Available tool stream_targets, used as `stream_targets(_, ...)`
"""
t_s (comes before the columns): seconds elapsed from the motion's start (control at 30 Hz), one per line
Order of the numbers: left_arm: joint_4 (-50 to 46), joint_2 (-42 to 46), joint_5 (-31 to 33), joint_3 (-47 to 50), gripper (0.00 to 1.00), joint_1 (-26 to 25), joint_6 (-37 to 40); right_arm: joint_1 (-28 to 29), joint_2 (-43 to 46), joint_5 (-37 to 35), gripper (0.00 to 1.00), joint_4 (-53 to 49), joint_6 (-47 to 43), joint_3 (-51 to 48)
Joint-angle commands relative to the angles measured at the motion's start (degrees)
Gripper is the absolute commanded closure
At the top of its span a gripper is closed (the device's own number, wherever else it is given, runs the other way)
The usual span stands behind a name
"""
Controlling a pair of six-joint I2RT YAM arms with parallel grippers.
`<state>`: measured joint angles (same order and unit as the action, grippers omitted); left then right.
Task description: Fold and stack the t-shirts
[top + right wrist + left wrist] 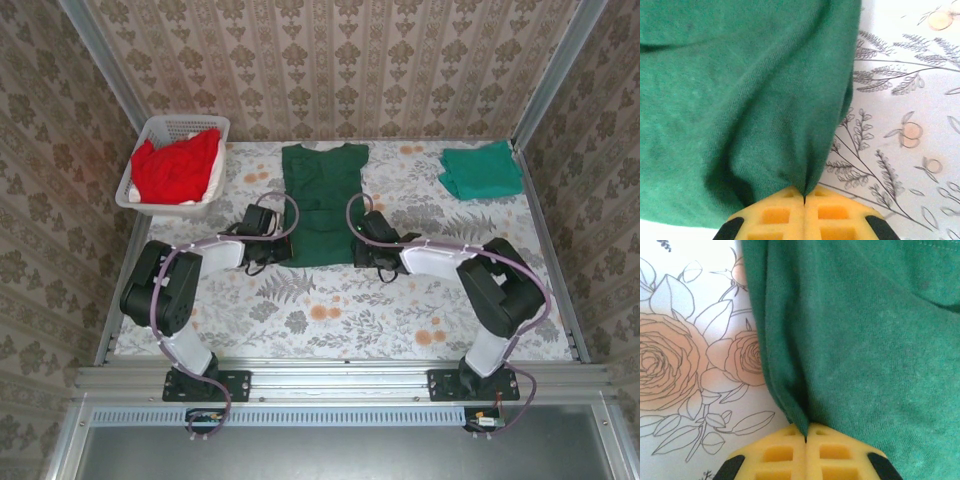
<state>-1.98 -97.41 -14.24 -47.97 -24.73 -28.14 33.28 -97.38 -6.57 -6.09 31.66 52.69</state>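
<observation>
The left gripper (806, 437) is pinched tight on the near left corner of the dark green shirt (322, 200), and the right gripper (804, 197) on its near right corner. The shirt lies flat in the middle of the table (330, 315), reaching its far edge. A folded teal shirt (482, 170) sits at the far right corner. Red shirts (178, 167) fill the basket (185, 122) at the far left corner.

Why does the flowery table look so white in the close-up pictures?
Left wrist view: the tablecloth is washed out by bright light next to the dark green shirt. Right wrist view: the same glare on the tablecloth, and dark shadows in the shirt's folds just above the right tool. Top view: the light is even and the colours look normal.
</observation>
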Motion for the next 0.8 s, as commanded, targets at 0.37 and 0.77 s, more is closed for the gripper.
stream_targets(0.37, 3.1, 0.8, -2.9, 2.5, 1.0, 2.7, 0.9, -6.7, 10.3, 0.8, 1.0, -1.0, -3.8, -10.5)
stream_targets(0.77, 3.1, 5.2, -5.3, 6.8, 0.9, 0.5, -1.2, -7.7, 16.5, 7.5, 0.64, -1.3, -4.0, -13.4)
